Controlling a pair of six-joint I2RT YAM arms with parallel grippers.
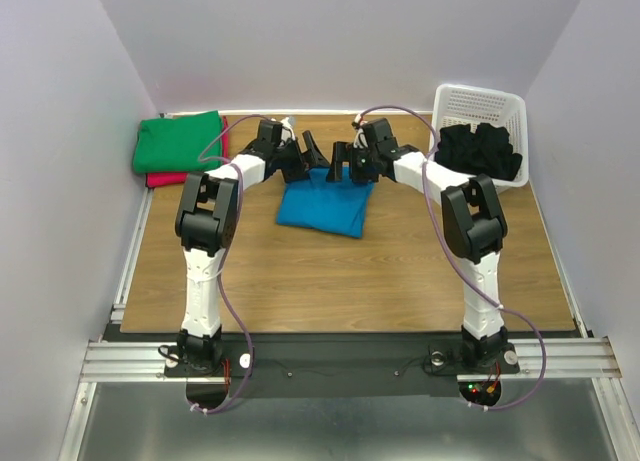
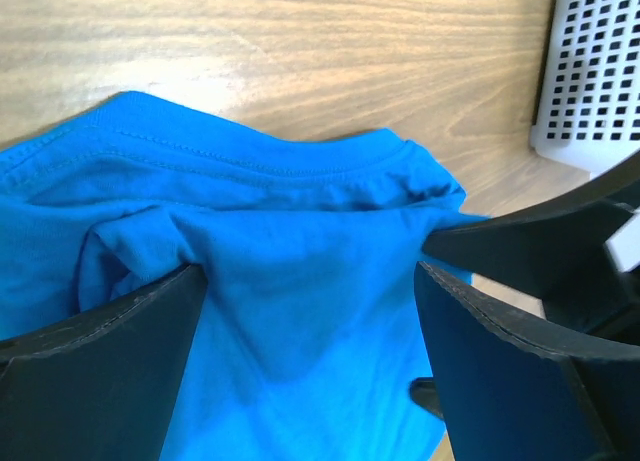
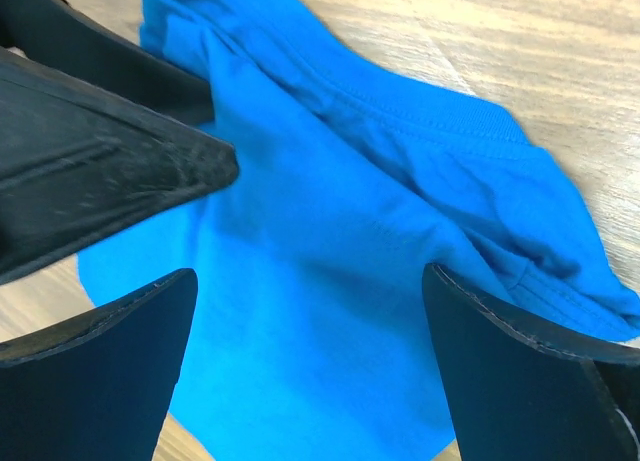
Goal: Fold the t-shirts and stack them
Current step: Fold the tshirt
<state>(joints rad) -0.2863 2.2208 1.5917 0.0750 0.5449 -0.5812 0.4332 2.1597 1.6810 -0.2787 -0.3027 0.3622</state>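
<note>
1. Overhead, the left claw (image 1: pixel 318 161) hangs released, its jaws spread wide and gripping nothing, low over the far edge of the turquoise-blue t-shirt (image 1: pixel 325 209).
2. Seen from its own wrist, the two black fingers (image 2: pixel 110 361) straddle the shirt's ribbed collar end. The cloth is puckered into a small ridge at the left-hand fingertip, and whether that tip presses the fabric cannot be told.
3. Just beside it, the right claw (image 1: pixel 347 167) is likewise released, jaws wide with nothing clamped. Its tips nearly meet those of the left claw over the same edge of the shirt. In the right wrist view, blue cloth fills the gap between the claw's fingers, and the other claw's dark finger crosses the upper left corner.
4. Beneath both claws, the turquoise-blue t-shirt lies folded into a rough rectangle on the wooden desk (image 1: pixel 330 281). It sits mid-width and toward the far side, with the stitched collar seam at its far edge.
5. At the far-left corner, a folded green t-shirt (image 1: pixel 180 141) rests on a red-pink t-shirt (image 1: pixel 160 179), whose edge peeks out along the near side. This pile is well apart from the blue shirt.
6. At the far-right corner stands a white lattice basket (image 1: pixel 480 99) holding crumpled black t-shirts (image 1: pixel 480 149). One corner of the basket shows at the upper right of the left wrist view.
7. Farther out, both white arms rise from their bases at the desk's near edge, elbows raised, and bend inward toward the centre.
</note>
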